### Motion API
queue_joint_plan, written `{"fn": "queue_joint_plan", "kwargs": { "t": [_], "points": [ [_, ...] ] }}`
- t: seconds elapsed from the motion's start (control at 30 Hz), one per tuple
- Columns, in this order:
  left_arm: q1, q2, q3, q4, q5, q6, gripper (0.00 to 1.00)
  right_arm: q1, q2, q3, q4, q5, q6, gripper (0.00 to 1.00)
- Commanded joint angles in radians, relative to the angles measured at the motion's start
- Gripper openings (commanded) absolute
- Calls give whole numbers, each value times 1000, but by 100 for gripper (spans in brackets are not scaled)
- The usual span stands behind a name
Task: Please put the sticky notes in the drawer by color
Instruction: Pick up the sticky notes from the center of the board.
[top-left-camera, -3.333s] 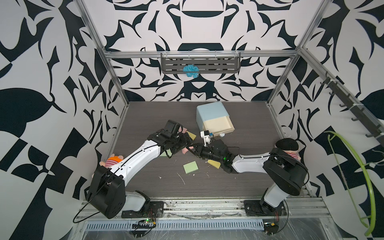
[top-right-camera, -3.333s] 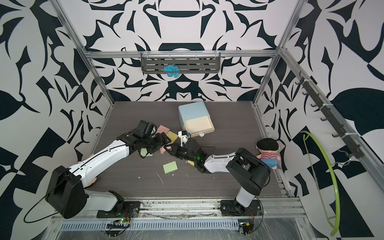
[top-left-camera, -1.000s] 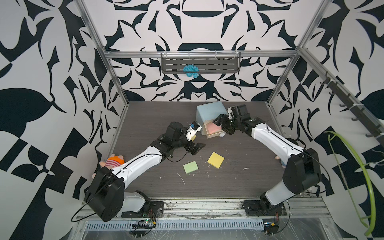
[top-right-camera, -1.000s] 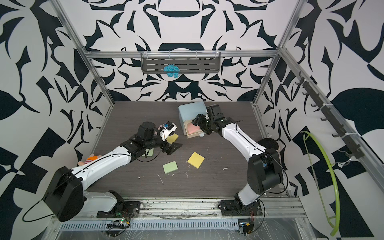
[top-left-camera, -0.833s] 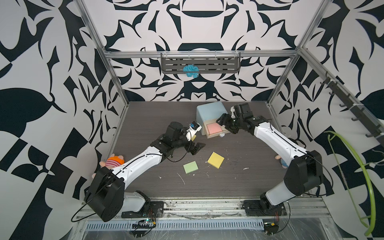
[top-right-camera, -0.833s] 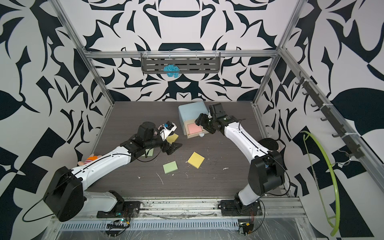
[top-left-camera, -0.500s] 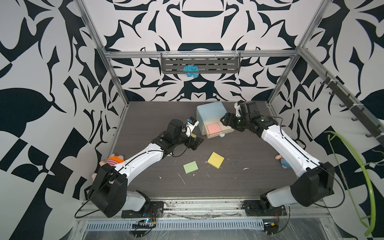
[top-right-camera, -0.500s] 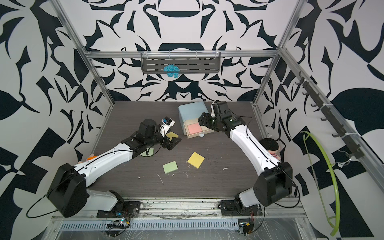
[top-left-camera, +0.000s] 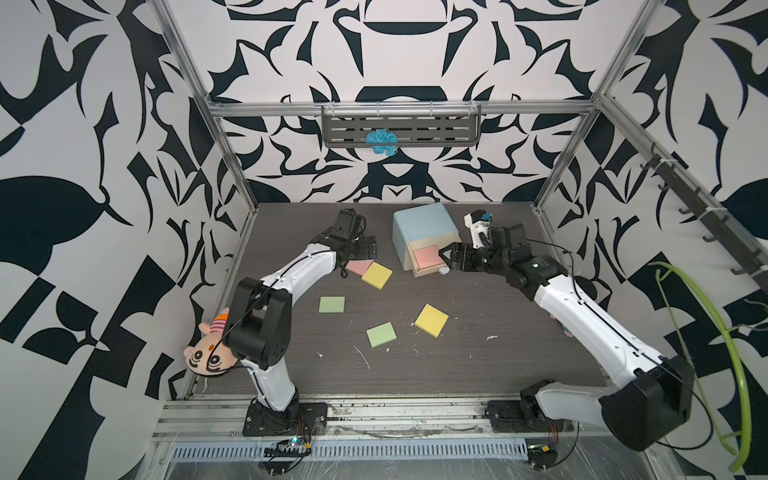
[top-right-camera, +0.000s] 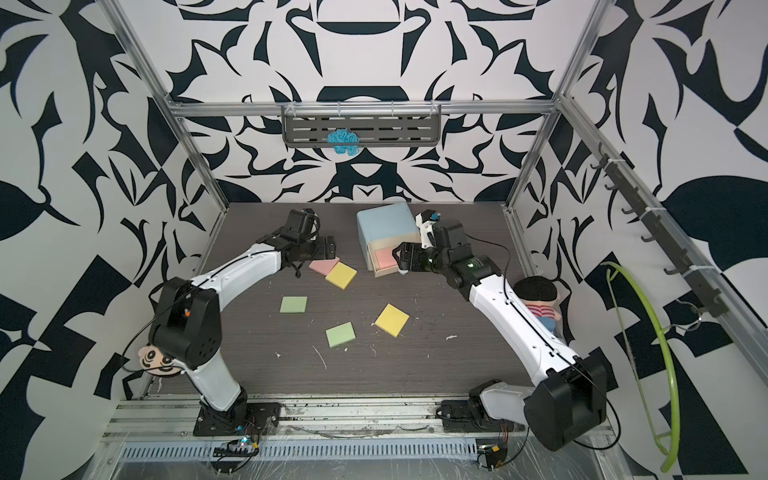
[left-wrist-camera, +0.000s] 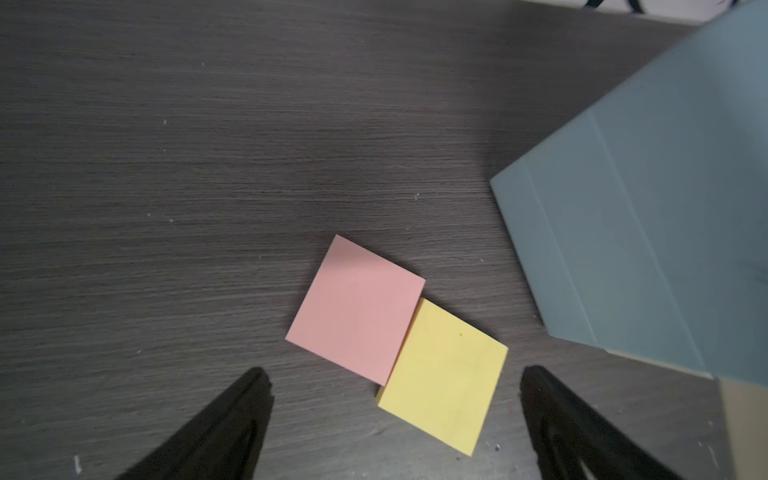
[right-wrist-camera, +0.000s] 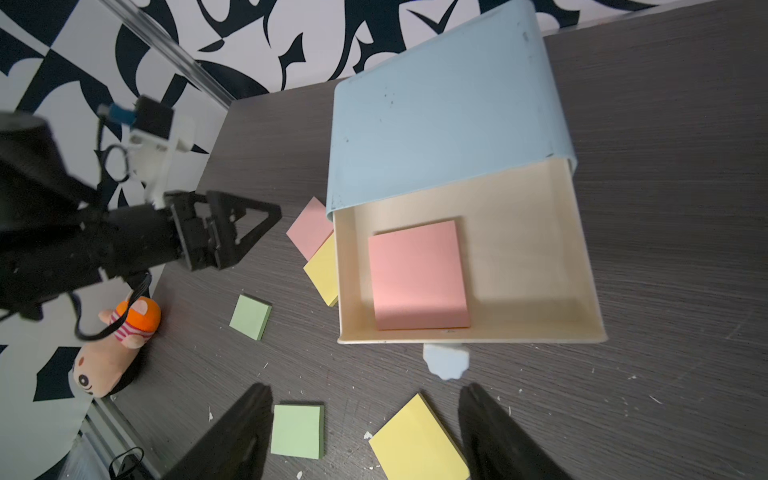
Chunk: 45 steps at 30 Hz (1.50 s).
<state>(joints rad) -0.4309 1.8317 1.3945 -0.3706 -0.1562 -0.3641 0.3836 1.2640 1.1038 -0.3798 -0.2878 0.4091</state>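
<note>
Right pincer (right-wrist-camera: 363, 392): released and empty. A second ago it hung over the open tray; it has since backed off to the tray's front, near the knob (right-wrist-camera: 446, 362).
Left pincer (left-wrist-camera: 395, 372): spread wide, holding nothing. It has shifted toward the back wall and hovers above a pink pad (left-wrist-camera: 357, 309) and a yellow pad (left-wrist-camera: 444, 378) that overlap at one edge.
Drawer (top-left-camera: 424, 224): pale blue chest at the rear of the counter (top-left-camera: 457, 374), top tray (right-wrist-camera: 469, 334) pulled out.
In the tray: a second pink pad (right-wrist-camera: 417, 276) lies flat inside; three seconds ago the tray looked bare.
Loose on the counter: a green pad (top-left-camera: 331, 304), a second green pad (top-left-camera: 381, 335) and a second yellow pad (top-left-camera: 432, 320) lie apart, unmoved over the last second.
</note>
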Motion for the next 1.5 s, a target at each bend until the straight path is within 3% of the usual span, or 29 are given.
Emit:
{"fn": "queue_joint_plan", "kwargs": {
  "t": [0.0, 0.13, 0.43, 0.7, 0.83, 0.97, 1.47],
  "points": [
    [4, 141, 143, -167, -56, -14, 99, 9, -26, -13, 77, -25, -34, 76],
    [4, 298, 329, -256, -32, 81, 99, 9, -33, -31, 76, -19, -39, 76],
    [9, 459, 529, -358, -11, 214, 99, 9, -46, -65, 78, -8, -50, 76],
    [28, 437, 472, -390, -5, 346, 99, 8, -44, -72, 81, -7, -49, 76],
    [43, 413, 432, -398, 74, 383, 99, 9, -39, -65, 84, -19, -42, 76],
    [47, 394, 393, -395, 84, 414, 99, 9, -38, -65, 94, -22, -35, 76],
    [69, 446, 441, -471, 82, 418, 100, 9, -25, -58, 96, -31, -29, 76]
  ]
}}
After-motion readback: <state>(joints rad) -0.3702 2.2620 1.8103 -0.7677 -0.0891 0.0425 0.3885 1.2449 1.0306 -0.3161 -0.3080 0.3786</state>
